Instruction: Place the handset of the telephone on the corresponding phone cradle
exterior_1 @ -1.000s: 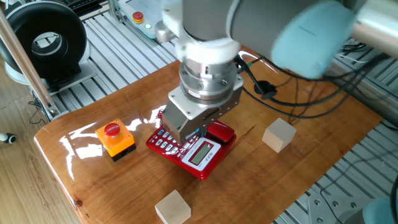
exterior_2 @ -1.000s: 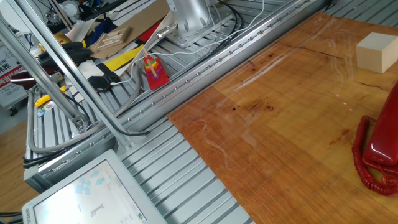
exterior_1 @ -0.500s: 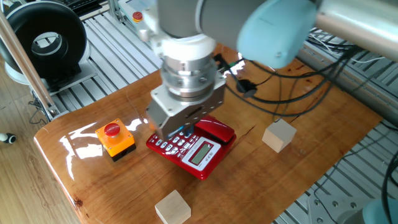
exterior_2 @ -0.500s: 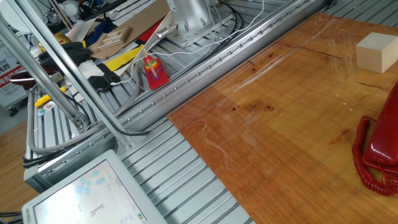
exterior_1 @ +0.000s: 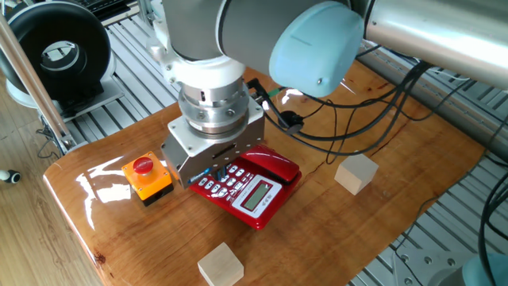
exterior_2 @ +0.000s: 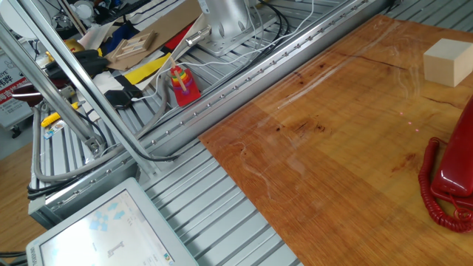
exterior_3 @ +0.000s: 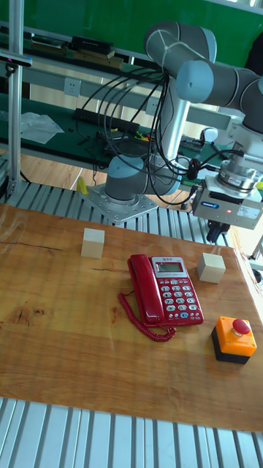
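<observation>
Handset [exterior_3: 139, 287] glossy red, seated in phone cradle | fingers [exterior_3: 213, 235]: state unclear

An orange box with a red round button [exterior_3: 233, 339] sits near the worktop [exterior_3: 66, 344] front corner. Two pale wooden cubes rest on the wood, one [exterior_3: 93, 243] toward the back left, another [exterior_3: 211, 268] further right, well apart. In one fixed view one of these cubes lies by the near edge. Beyond the worktop a black reel [exterior_1: 57, 52] stands on the ribbed metal frame [exterior_2: 222, 222]
</observation>
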